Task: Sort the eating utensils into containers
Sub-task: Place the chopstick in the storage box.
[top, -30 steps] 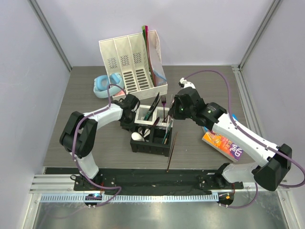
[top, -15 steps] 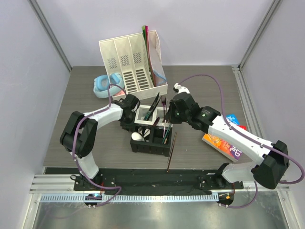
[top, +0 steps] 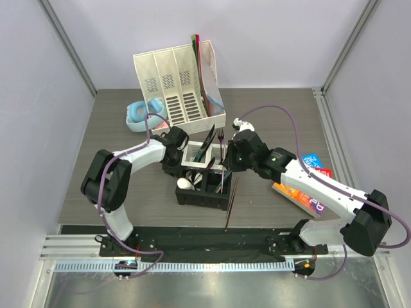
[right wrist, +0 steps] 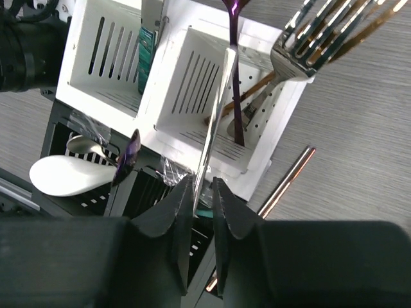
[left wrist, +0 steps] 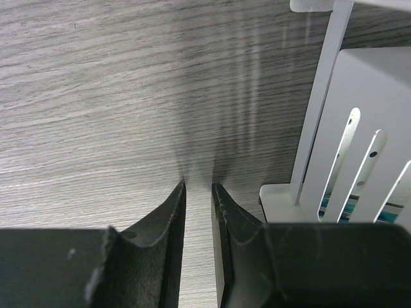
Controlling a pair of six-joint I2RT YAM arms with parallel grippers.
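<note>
The right arm (top: 314, 183) has moved lower over the 4-cell caddy (top: 199, 199). The right gripper (right wrist: 203, 186) flanks a slim silver utensil (right wrist: 215, 115) with narrow jaws at the caddy's right side; grip unclear. The left gripper (left wrist: 198, 189), narrow, sits at the caddy's left; hold unclear.

Upper left of frame: tall white slotted plastic file organiser (top: 176, 86), upright, with thin green and red folders (top: 196, 61) in its rightmost slot. Blue padded headphones (top: 142, 114) lie just beside its lower left corner. Right of centre: colourful paperback book (top: 308, 196), flat, partly hidden. Grey wood-grain worktop (top: 276, 122) carries all.
</note>
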